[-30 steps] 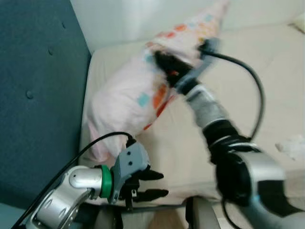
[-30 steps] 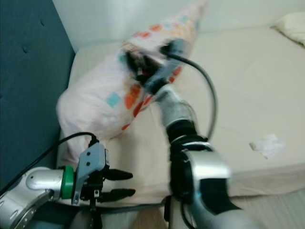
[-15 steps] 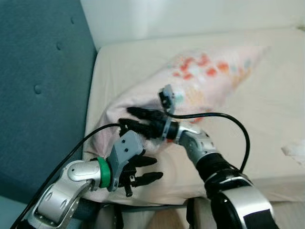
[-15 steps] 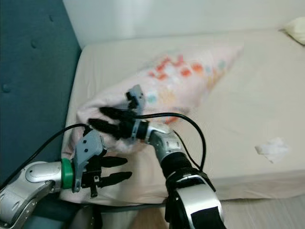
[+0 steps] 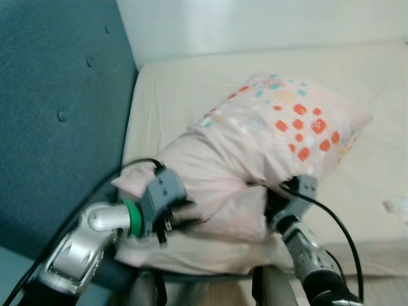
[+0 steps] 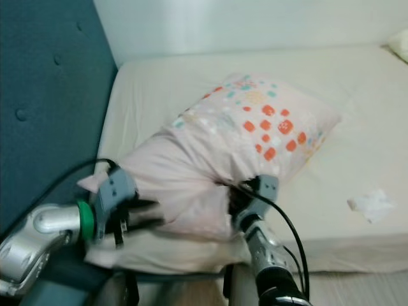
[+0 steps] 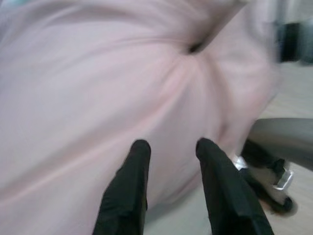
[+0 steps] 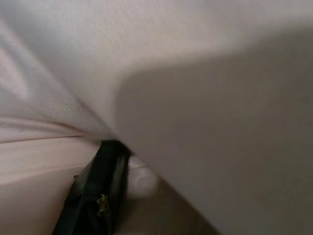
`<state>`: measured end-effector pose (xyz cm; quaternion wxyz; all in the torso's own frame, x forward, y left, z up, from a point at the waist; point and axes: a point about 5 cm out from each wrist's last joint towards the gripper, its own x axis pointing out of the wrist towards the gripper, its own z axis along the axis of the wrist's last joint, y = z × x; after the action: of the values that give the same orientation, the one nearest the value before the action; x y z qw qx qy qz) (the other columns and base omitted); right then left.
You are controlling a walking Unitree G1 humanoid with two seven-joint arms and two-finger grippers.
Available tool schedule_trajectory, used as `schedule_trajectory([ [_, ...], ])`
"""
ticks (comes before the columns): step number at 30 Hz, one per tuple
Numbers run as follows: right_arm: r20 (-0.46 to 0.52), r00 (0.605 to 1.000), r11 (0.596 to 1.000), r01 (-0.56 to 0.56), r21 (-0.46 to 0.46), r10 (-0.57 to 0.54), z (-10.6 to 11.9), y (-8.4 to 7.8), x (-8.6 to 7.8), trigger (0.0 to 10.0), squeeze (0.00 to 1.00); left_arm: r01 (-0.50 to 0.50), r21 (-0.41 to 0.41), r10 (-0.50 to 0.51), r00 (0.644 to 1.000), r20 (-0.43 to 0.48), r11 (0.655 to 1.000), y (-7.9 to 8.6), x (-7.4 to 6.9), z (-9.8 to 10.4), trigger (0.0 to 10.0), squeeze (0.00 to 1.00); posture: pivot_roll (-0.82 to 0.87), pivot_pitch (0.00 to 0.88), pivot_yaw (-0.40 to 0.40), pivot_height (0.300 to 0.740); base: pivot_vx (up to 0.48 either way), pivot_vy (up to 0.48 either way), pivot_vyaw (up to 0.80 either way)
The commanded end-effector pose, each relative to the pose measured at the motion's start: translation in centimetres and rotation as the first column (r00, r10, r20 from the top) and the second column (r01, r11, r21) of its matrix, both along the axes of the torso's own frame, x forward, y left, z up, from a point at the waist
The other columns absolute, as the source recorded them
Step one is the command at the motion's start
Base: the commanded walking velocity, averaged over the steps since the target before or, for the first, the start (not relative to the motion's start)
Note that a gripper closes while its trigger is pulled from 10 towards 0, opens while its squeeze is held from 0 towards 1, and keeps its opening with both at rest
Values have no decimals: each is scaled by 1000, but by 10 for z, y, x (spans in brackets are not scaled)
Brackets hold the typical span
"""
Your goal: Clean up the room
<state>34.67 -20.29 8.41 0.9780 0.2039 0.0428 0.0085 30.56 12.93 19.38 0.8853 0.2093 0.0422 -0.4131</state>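
A pale pink pillow (image 5: 255,146) with orange and teal squares lies on the cream bed (image 5: 172,89), near its front left corner. My left gripper (image 7: 171,147) is open, its two black fingers (image 7: 134,171) resting against the pillow's plain pink lower left side; in the left eye view it (image 5: 182,217) is blurred. My right gripper (image 5: 275,203) is pushed in under the pillow's near edge, and pink fabric covers it in the right wrist view.
A teal padded headboard (image 5: 57,115) stands along the left. A crumpled white tissue (image 6: 373,204) lies on the bed at the right. The corner of another pillow (image 6: 400,44) shows far right. The bed's front edge (image 6: 331,245) runs just before me.
The pillow, held up a second ago, has come down flat on the bed. My right arm has drawn back and down under its near edge. My left gripper has moved up against it.
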Motion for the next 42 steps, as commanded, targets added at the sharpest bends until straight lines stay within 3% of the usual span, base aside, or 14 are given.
schedule_trajectory([
  [1, -74, 973, 975, 216, -59, -220, -14, -39, -16, 10000, 0, -149, 9, 149, 989, 26, 989, 3, 18, -7, 10000, 0, -67, 173, 129, 596, 0, 0, 0],
  [7, -12, 930, 913, 358, -194, -367, -2, -79, -28, 10000, 0, -344, 37, 336, 932, 139, 938, 2, 43, -5, 10000, 0, -86, 169, 129, 596, 0, 0, 0],
  [10, 51, 874, 818, 472, -329, -484, 14, -116, -40, 10000, 0, -413, -7, 407, 895, 184, 911, 2, 54, 4, 10000, 0, -107, 165, 136, 596, 0, 0, 0],
  [13, 68, 850, 783, 509, -357, -522, 19, -126, -45, 10000, 0, -426, -23, 423, 886, 192, 904, 5, 56, 8, 10000, 0, -105, 165, 135, 596, 0, 0, 0],
  [15, 106, 806, 714, 569, -407, -582, 28, -145, -54, 10000, 0, -466, -66, 469, 859, 206, 882, 14, 61, 19, 10000, 0, -103, 166, 134, 596, 0, 0, 0],
  [22, 106, 806, 714, 569, -407, -582, 28, -145, -54, 10000, 0, -466, -66, 469, 859, 206, 882, 14, 61, 19, 10000, 0, -103, 166, 134, 596, 0, 0, 0],
  [23, 128, 784, 676, 595, -434, -607, 35, -156, -58, 10000, 0, -491, -99, 500, 841, 208, 866, 21, 64, 26, 10000, 0, -103, 165, 134, 596, 0, 0, 0],
  [26, 212, 670, 492, 690, -530, -711, 61, -200, -79, 10000, 0, -415, -22, 412, 891, 189, 909, 19, 55, 11, 10000, 0, -108, 161, 132, 596, 0, 0, 0],
  [31, 260, 619, 404, 721, -563, -741, 74, -212, -86, 10000, 0, -343, 13, 338, 930, 144, 939, 1, 45, -8, 10000, 0, -110, 162, 129, 596, 0, 0, 0],
  [34, 302, 555, 341, 770, -539, -775, 94, -232, -96, 10000, 0, -146, 93, 136, 985, 108, 985, -15, 25, -26, 10000, 0, -112, 163, 133, 596, 0, 0, 0],
  [37, 332, 572, 348, 768, -538, -750, 107, -235, -93, 10000, 0, -112, 97, 103, 991, 87, 989, -19, 21, -31, 10000, 0, -119, 164, 136, 596, 0, 0, 0],
  [40, 187, 807, 616, 558, -556, -561, 89, -202, -60, 10000, 0, -123, 92, 115, 990, 81, 988, -22, 23, -34, 10000, 0, -128, 168, 132, 596, 0, 0, 0],
  [41, 139, 862, 678, 475, -562, -488, 78, -188, -51, 10000, 0, -122, 91, 115, 990, 81, 988, -23, 23, -34, 10000, 0, -128, 168, 132, 596, 0, 0, 0],
  [42, 139, 862, 678, 475, -562, -488, 78, -188, -51, 10000, 0, -122, 91, 115, 990, 81, 988, -23, 23, -34, 10000, 0, -128, 168, 132, 596, 0, 0, 0],
])
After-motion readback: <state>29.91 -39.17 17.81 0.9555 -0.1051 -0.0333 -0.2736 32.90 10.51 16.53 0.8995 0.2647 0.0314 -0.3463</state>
